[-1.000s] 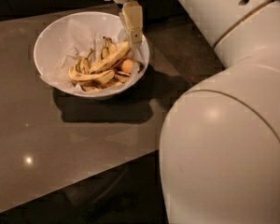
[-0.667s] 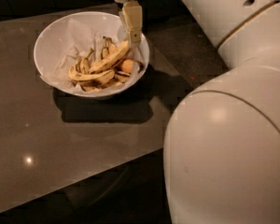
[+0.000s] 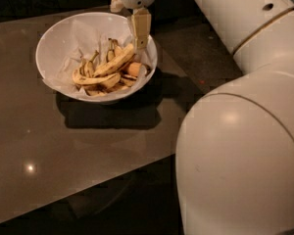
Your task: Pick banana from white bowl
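Note:
The white bowl (image 3: 53,39) stands on the dark table at the upper left, lined with crumpled white paper. The banana (image 3: 115,62), long and yellow with brown speckles, lies diagonally across a heap of shorter banana pieces (image 3: 90,80). A small orange chunk (image 3: 133,68) lies next to its right end. My gripper (image 3: 139,43) hangs down from the top of the view inside the bowl's right side. Its tip is at the banana's upper right end. I cannot tell whether it touches the banana.
The dark glossy table (image 3: 88,146) runs to a front edge at the lower left. My large white arm (image 3: 245,131) fills the right side of the view. The bowl casts a shadow on the table in front of it.
The gripper has edged slightly lower at the banana's right end. The bowl and its contents have not moved.

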You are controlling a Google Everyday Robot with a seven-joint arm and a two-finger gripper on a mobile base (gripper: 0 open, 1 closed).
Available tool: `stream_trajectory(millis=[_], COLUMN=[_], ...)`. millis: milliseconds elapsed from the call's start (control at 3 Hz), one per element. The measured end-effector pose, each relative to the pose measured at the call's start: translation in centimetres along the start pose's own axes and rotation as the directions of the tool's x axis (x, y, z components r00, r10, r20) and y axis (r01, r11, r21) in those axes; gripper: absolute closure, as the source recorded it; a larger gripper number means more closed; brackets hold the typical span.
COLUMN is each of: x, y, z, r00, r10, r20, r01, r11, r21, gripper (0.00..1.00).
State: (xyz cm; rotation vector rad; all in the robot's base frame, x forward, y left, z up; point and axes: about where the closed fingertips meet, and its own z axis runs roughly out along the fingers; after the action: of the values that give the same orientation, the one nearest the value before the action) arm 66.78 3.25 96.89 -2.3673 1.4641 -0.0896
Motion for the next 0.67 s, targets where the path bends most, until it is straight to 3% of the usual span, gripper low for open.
stream_trajectory(millis=[667], x=[0.21], y=[0.24], z=[0.67], r00=[0.999], r10=[-0.017], r20=[0.029], r01=[0.017], r11=[0.9996], r21=[-0.02], gripper=[0.29])
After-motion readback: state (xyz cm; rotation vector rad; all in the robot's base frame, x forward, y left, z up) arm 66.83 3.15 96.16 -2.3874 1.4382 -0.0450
